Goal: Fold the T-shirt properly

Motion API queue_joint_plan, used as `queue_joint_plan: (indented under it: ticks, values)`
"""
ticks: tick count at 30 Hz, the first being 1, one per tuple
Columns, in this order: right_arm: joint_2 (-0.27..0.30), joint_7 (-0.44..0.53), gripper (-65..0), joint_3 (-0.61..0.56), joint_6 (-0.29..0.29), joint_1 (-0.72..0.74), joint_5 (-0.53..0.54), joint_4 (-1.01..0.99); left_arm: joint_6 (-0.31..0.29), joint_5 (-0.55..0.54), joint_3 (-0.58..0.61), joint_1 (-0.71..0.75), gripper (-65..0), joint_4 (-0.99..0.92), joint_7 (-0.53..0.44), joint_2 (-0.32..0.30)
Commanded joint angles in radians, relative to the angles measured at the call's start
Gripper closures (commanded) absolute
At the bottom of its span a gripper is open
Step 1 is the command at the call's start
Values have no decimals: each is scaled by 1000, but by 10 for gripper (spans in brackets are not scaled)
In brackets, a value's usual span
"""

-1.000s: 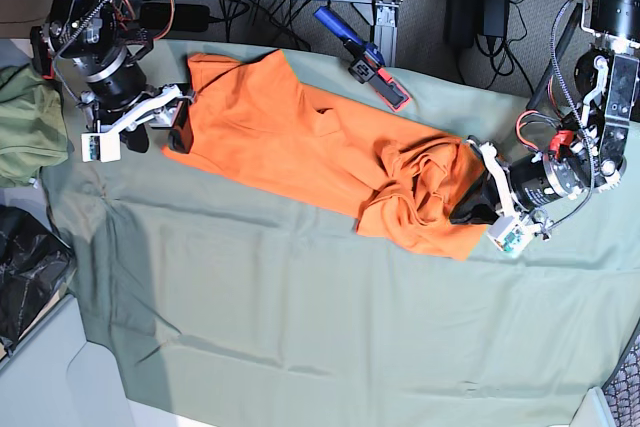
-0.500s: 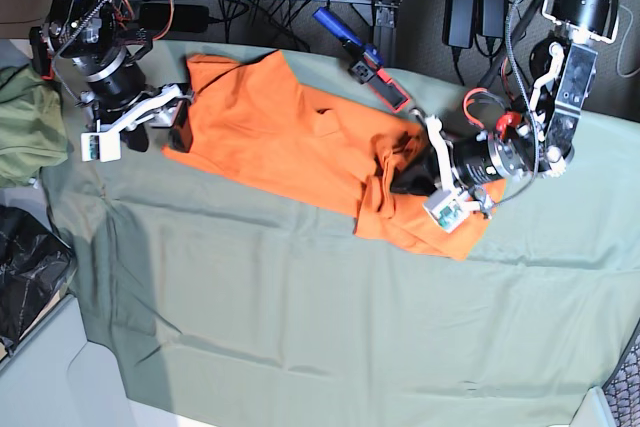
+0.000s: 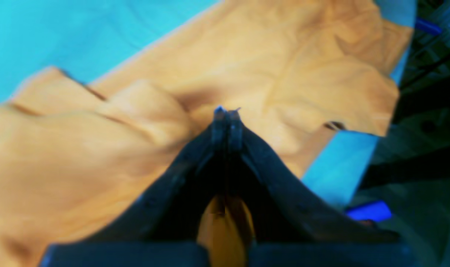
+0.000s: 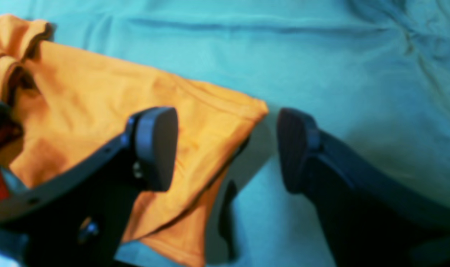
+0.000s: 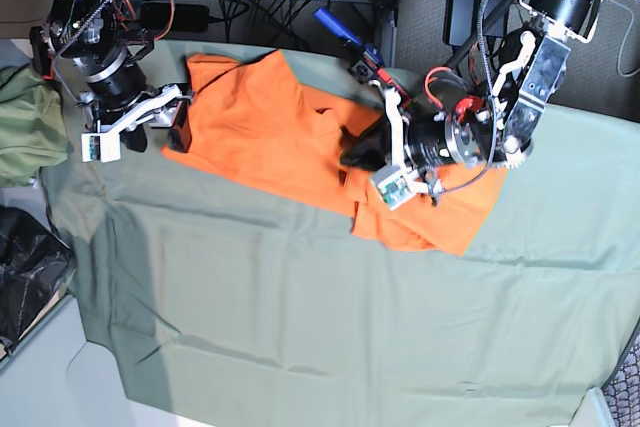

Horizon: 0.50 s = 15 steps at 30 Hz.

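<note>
**Orange shirt pinched at mid-body, corner straddled at the far end**

Orange cloth, the T-shirt (image 5: 270, 137), lies spread on the grey-green table cloth (image 5: 300, 317), running from about 10 o'clock of the base view down toward 3 o'clock, where it bunches into a rumpled fold. The left gripper (image 5: 358, 154) reaches in from 3 o'clock over the shirt's middle. In the left wrist view the left gripper (image 3: 227, 115) has its two dark fingers (image 3: 218, 128) pressed tip to tip, with a strip of orange fabric showing between them lower down, so the jaws are closed on the T-shirt (image 3: 269, 63).

At 10 o'clock of the base view the right gripper (image 5: 165, 127) sits at the shirt's edge. Its own camera shows the right gripper (image 4: 227, 148) with jaws wide apart: one pad (image 4: 156, 146) is over the T-shirt (image 4: 195, 111), the other above bare table cloth (image 4: 321, 55), and the shirt's corner points into the gap between them. The pad over the table cloth does not touch the fabric; whether the one over the shirt does cannot be told.

An olive-green garment (image 5: 25, 132) lies bunched at 9 o'clock, just off the table cloth's edge.
</note>
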Motion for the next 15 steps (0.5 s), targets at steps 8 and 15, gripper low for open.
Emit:
queue_joint_plan:
  ticks: [8,15]
  values:
    - [13,16,-416,61,-11,6,39,-90,-9,-178,-59,-39,0,147,103,-8]
    - [10,-38,-416,150,37,5,175,-187,-9,-208,-59,-37,0,219,114,-79]
